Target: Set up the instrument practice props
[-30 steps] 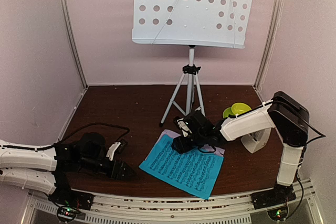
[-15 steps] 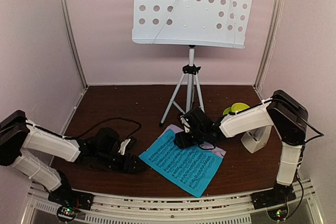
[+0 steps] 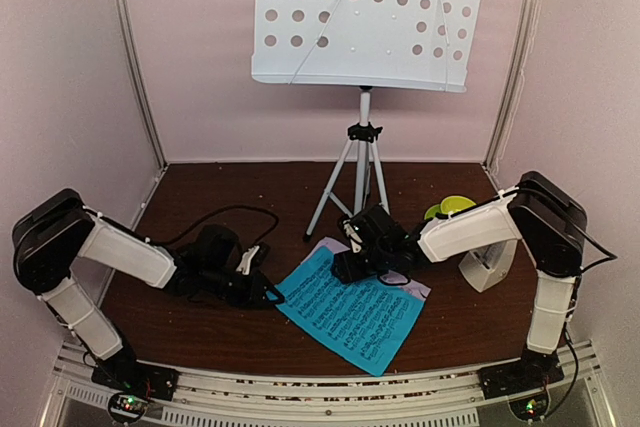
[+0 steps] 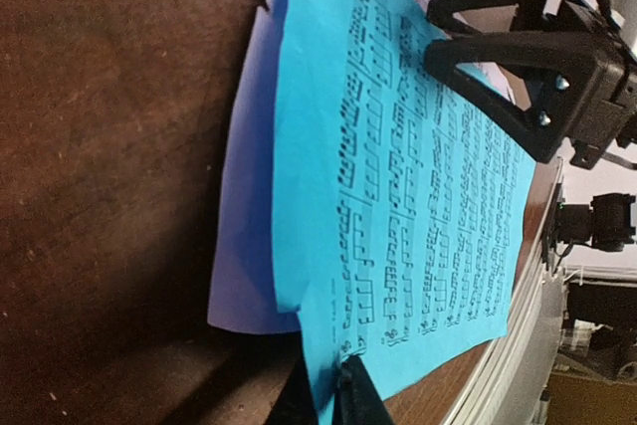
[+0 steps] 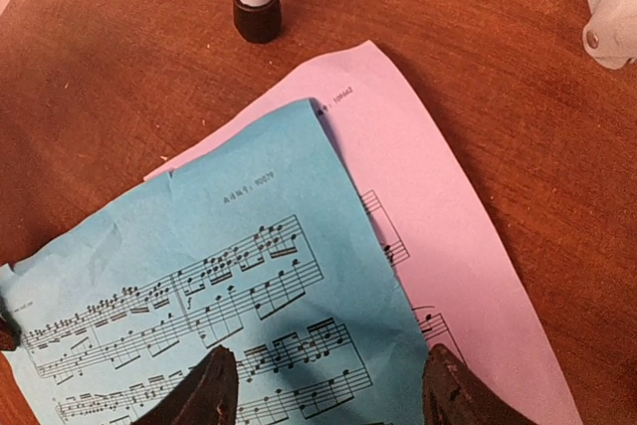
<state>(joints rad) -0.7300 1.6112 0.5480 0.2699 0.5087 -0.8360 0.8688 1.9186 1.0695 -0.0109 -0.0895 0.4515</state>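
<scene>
The cyan music sheet point(image 3: 350, 312) lies on the brown table, on top of the lilac music sheet point(image 3: 334, 247). My left gripper point(image 3: 275, 295) lies low at the cyan sheet's left corner. In the left wrist view its jaws point(image 4: 333, 390) are shut on the edge of the cyan sheet point(image 4: 428, 216), with the lilac sheet point(image 4: 249, 246) below. My right gripper point(image 3: 345, 267) is open over the far end of both sheets, its fingertips point(image 5: 214, 390) spread above the cyan sheet point(image 5: 199, 276) and the lilac sheet point(image 5: 428, 196). The music-stand desk point(image 3: 365, 17) stands on its tripod legs point(image 3: 360, 167) at the back. The metronome point(image 3: 487, 265) sits at the right.
A lime-green cup and saucer point(image 3: 450, 209) sit behind my right forearm. One rubber tripod foot point(image 5: 257, 17) stands just beyond the sheets. Pale walls with metal corner posts close in the table on three sides; a rail runs along the near edge.
My left arm has moved a short way right to the cyan sheet's left corner and its jaws have closed on the paper. The right gripper has stayed where it was.
</scene>
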